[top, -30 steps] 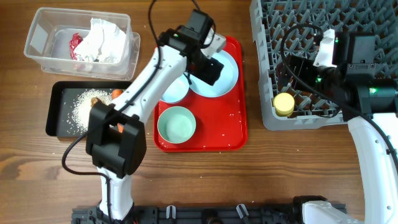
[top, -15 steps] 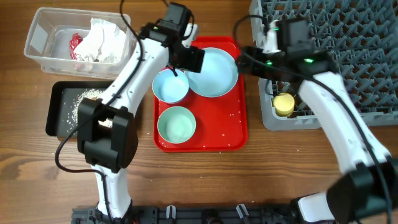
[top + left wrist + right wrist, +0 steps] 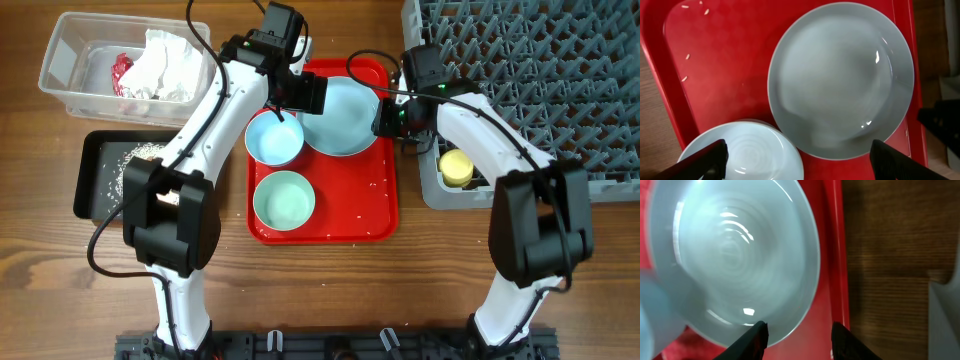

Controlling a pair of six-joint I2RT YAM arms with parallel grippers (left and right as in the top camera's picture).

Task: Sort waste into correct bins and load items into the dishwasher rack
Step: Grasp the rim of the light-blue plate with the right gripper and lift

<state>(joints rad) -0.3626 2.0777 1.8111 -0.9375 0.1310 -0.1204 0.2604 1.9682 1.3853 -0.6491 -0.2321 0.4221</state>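
Note:
A pale blue plate [image 3: 345, 118] lies on the red tray [image 3: 325, 225], with a white-blue bowl [image 3: 273, 138] and a pale green bowl [image 3: 284, 200] beside it. My left gripper [image 3: 298, 97] [image 3: 800, 160] hangs open above where the bowl [image 3: 740, 152] meets the plate [image 3: 840, 80], holding nothing. My right gripper [image 3: 384, 119] [image 3: 800, 335] is at the plate's right edge, jaws apart, one finger over the plate [image 3: 735, 255], the other over the tray's rim. A yellow cup [image 3: 457, 167] stands in the grey rack [image 3: 540, 90]. Rice grains [image 3: 140, 153] lie in the black tray [image 3: 100, 195]; the carrot is hidden.
A clear tub [image 3: 70, 50] at the back left holds crumpled white paper [image 3: 165, 62] and a red scrap [image 3: 122, 70]. A few stray grains [image 3: 687, 56] dot the red tray. Bare wooden table [image 3: 90, 270] shows in front of the trays.
My right arm swung left from the rack to the plate's right edge and its jaws narrowed. My left gripper shifted left toward the white-blue bowl and opened wider.

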